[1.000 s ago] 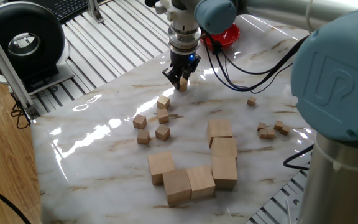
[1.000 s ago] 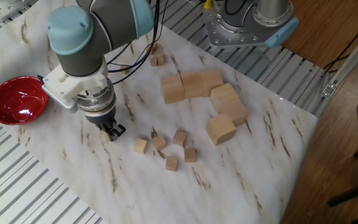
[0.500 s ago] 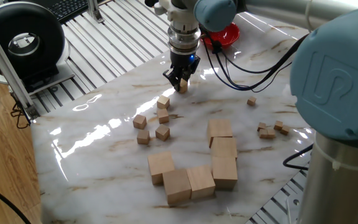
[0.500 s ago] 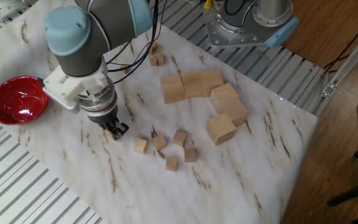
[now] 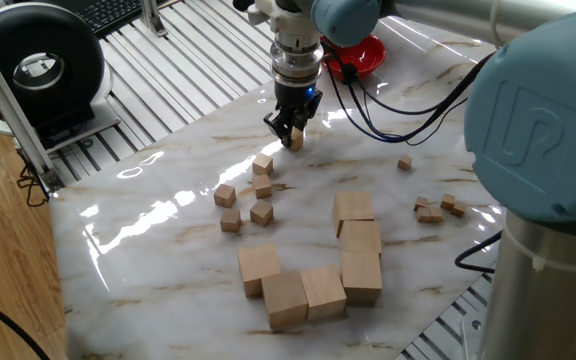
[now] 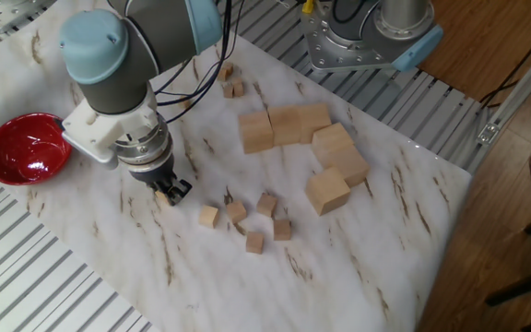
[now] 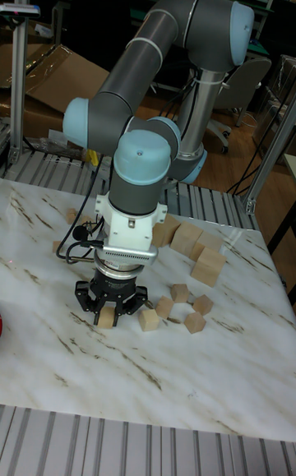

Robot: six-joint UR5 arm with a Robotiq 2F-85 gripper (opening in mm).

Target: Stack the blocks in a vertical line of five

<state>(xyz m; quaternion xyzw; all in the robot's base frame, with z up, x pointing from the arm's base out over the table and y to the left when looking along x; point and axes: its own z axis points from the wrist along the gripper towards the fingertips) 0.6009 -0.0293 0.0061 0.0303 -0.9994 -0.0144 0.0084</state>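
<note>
The gripper (image 7: 109, 309) pinches a block (image 7: 107, 316) just above the table (image 5: 168, 250); a skewed grip could topple any stack among the blocks at four o'clock (image 5: 260, 187).

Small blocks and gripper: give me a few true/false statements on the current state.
1. The gripper is shut on a small block. True.
2. A five-high tower already stands. False: the loose small blocks lie singly on the marble table, none stacked.
3. The red bowl holds a block. False: no block shows in it.
4. The large cubes sit in a cluster apart from the gripper. True.
</note>
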